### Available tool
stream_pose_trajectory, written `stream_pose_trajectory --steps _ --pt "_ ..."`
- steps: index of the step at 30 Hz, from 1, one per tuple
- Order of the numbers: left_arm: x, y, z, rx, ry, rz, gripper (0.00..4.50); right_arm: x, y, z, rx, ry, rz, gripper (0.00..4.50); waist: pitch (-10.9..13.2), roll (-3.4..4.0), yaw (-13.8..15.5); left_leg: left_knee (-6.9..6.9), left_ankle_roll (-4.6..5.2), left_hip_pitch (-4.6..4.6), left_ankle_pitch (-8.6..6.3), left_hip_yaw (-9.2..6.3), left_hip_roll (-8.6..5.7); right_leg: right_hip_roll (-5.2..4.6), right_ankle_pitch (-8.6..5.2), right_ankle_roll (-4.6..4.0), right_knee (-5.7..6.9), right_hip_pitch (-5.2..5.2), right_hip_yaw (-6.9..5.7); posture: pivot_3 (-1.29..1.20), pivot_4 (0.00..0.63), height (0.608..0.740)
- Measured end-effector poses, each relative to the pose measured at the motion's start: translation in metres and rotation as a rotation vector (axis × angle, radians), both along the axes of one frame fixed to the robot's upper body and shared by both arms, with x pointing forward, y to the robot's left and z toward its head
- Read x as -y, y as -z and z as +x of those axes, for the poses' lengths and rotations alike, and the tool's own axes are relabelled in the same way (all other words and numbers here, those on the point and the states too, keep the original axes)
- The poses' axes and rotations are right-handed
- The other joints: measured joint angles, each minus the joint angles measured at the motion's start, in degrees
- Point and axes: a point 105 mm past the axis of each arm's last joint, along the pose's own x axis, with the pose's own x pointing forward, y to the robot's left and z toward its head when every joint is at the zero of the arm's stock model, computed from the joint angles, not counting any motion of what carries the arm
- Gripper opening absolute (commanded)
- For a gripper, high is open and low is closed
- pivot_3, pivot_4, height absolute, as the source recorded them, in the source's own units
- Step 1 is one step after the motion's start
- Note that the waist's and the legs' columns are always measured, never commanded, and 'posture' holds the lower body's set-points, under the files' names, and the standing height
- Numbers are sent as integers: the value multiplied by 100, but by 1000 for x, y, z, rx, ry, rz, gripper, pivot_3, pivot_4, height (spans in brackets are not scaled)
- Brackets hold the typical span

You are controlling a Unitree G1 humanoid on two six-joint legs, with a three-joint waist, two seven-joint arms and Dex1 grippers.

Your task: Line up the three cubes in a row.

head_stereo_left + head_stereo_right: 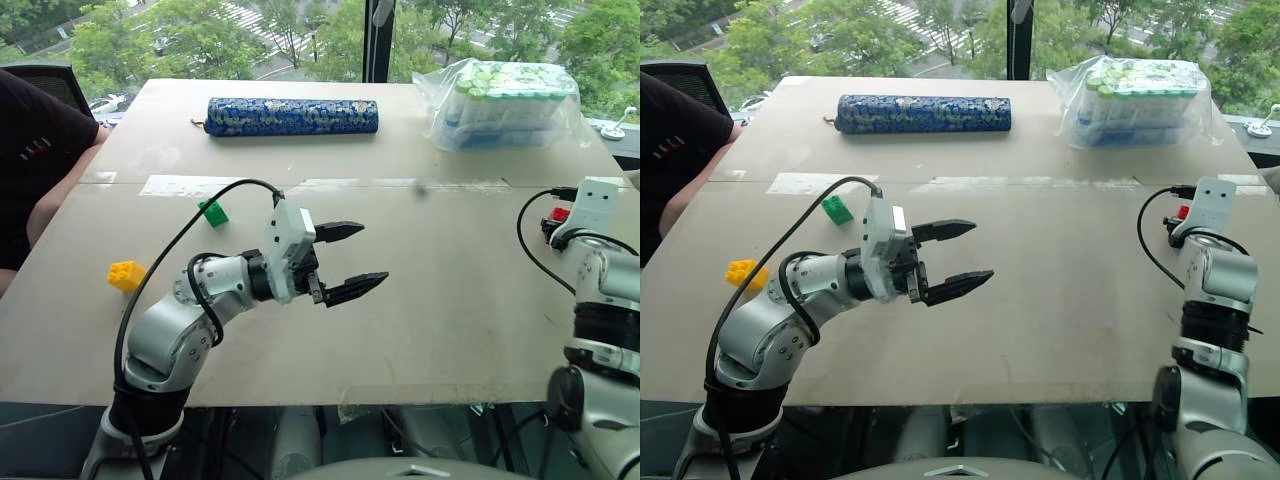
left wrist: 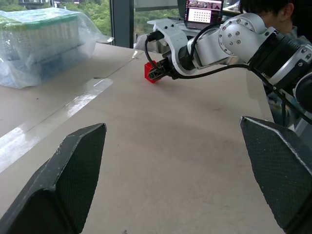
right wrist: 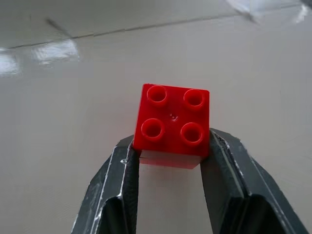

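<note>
The red cube (image 3: 173,124) is held just off the table near its right edge, and my right gripper (image 3: 173,146) is shut on it, one finger pressed against each side. From the head, the right wrist covers most of the red cube (image 1: 560,214). At the far left lies the green cube (image 1: 213,212), with the yellow cube (image 1: 126,275) nearer the left edge. My left gripper (image 1: 372,254) hovers over the table's middle, pointing to the right, open and holding nothing.
A long blue patterned cylinder (image 1: 292,116) lies across the back of the table (image 1: 450,330). At the back right is a plastic-wrapped pack of bottles (image 1: 510,103). A person in a dark shirt (image 1: 40,160) sits at the left edge.
</note>
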Motion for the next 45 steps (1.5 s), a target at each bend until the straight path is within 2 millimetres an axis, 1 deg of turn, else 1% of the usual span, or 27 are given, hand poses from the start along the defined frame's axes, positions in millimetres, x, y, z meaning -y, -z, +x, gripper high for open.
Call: stream_pose_trajectory --steps 2,4,5,7,8,10,12,16,18,24,32,39,42,45 --pt "-6 4 -5 -29 22 6 4500 -47 -6 -7 41 -371 -5 1269 4 7 -43 -9 0 11 0 -9 0 10 0 0 1 0 13 0 150 740" --pt "-16 9 -11 -58 37 28 4500 -102 -13 -24 39 -776 -31 1269 16 25 -70 -14 0 19 0 -21 0 18 0 -1 3 0 18 0 150 740" --pt "-18 10 -12 -62 36 36 4500 -113 -15 -29 44 -860 -42 1269 16 26 -66 -14 0 19 0 -24 0 17 0 -1 3 0 15 0 150 740" --pt "-30 16 -16 -88 26 78 4500 -141 -18 -40 36 -1105 -119 1269 17 26 -62 -10 1 18 0 -27 0 16 0 -2 2 1 11 0 150 740" --pt "-36 19 -18 -101 16 95 4500 -152 -17 -43 27 -1202 -152 1269 17 25 -57 -7 1 18 -1 -25 0 13 -1 -3 2 1 10 0 150 740" --pt "-45 23 -21 -115 3 119 4500 -169 -10 -47 -4 -1343 -198 1269 18 24 -30 0 1 15 -1 -22 -2 10 -1 -2 1 1 10 0 150 740" --pt "-52 27 -25 -133 -5 144 4500 -180 -2 -50 -42 -1435 -219 1269 21 20 0 6 1 13 -1 -22 -4 5 -1 -3 1 1 9 0 150 740" --pt "-61 29 -27 -140 -42 150 4500 -190 6 -46 -78 -1539 -286 1269 23 16 34 11 1 10 -1 -19 -9 -2 -1 -3 1 2 9 0 150 740" --pt "-64 28 -31 -134 -54 165 4500 -190 8 -39 -83 -1558 -329 1269 25 14 22 11 1 10 -1 -19 -9 -2 -1 -3 1 1 10 0 150 740" --pt "-69 26 -37 -132 -71 170 4500 -196 8 -31 -101 -1628 -373 1269 26 16 1 8 1 11 -1 -22 -5 3 -1 -5 4 0 7 0 150 740" --pt "-74 28 -41 -145 -98 171 4500 -197 11 -30 -128 -1696 -402 1269 26 17 0 8 1 11 -1 -19 -5 0 -1 -5 3 0 7 0 150 740" --pt "-75 30 -42 -153 -109 171 4500 -197 11 -29 -143 -1724 -418 1269 27 17 -1 8 1 11 -1 -19 -5 0 -1 -6 4 0 7 0 150 740" --pt "-76 30 -42 -151 -113 172 4500 -200 13 -30 -143 -1738 -411 1269 27 17 -1 8 1 12 -1 -19 -5 1 -1 -6 4 0 7 0 150 740" --pt "-76 29 -40 -147 -122 174 4500 -198 16 -29 -163 -1742 -413 1269 27 17 -1 8 1 12 -1 -18 -5 0 -1 -6 4 0 8 0 150 740"
